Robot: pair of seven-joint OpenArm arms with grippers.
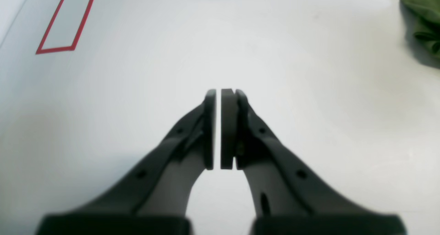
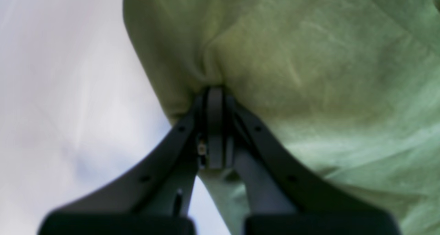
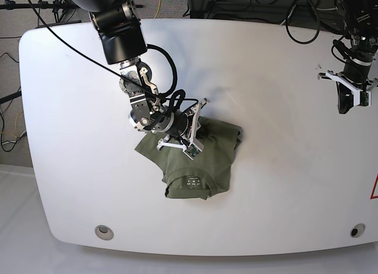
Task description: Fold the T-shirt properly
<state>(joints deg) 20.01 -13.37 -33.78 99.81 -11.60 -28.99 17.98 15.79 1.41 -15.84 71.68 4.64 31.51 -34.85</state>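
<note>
Under the right gripper [image 2: 216, 97], the olive T-shirt [image 3: 198, 162] puckers.

We see the right gripper [image 2: 216, 94] with its jaws pressed together over the olive-green T-shirt [image 2: 309, 73]. The cloth lies in folds beneath the tips. To the left, the white table [image 2: 62, 90] is blurred.
</note>
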